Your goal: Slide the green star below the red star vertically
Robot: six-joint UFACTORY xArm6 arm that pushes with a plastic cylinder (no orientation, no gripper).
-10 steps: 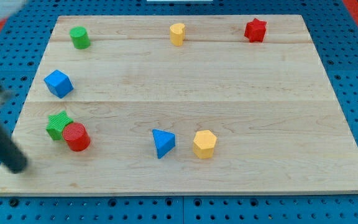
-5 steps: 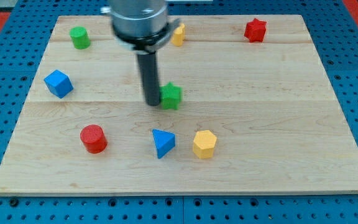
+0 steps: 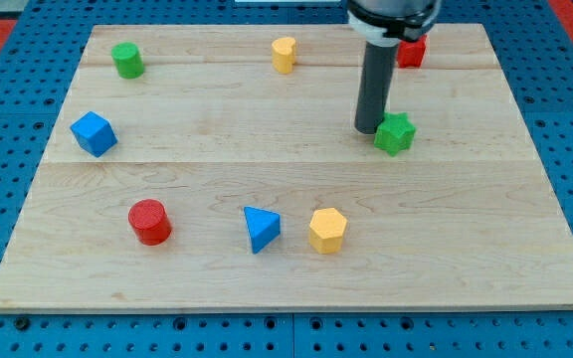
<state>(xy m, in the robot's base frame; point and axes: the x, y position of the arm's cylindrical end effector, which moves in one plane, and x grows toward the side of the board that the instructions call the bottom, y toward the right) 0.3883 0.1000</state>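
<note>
The green star [image 3: 395, 133] lies on the wooden board [image 3: 466, 229] right of centre, in its upper half. The red star [image 3: 412, 51] sits near the board's top edge, partly hidden behind the arm; the green star is below it and slightly to the left. My tip [image 3: 368, 128] rests on the board touching the green star's left side. The dark rod rises from there to the view's top.
A green cylinder [image 3: 125, 60] and a yellow heart [image 3: 284, 54] stand along the top edge. A blue cube [image 3: 93, 133] is at the left. A red cylinder [image 3: 149, 221], a blue triangle [image 3: 260, 228] and a yellow hexagon [image 3: 327, 230] line the lower part.
My tip has pushed the green star from beside the red cylinder at lower left, through the board's centre, to right of centre below the red star. The red cylinder shifted slightly right.
</note>
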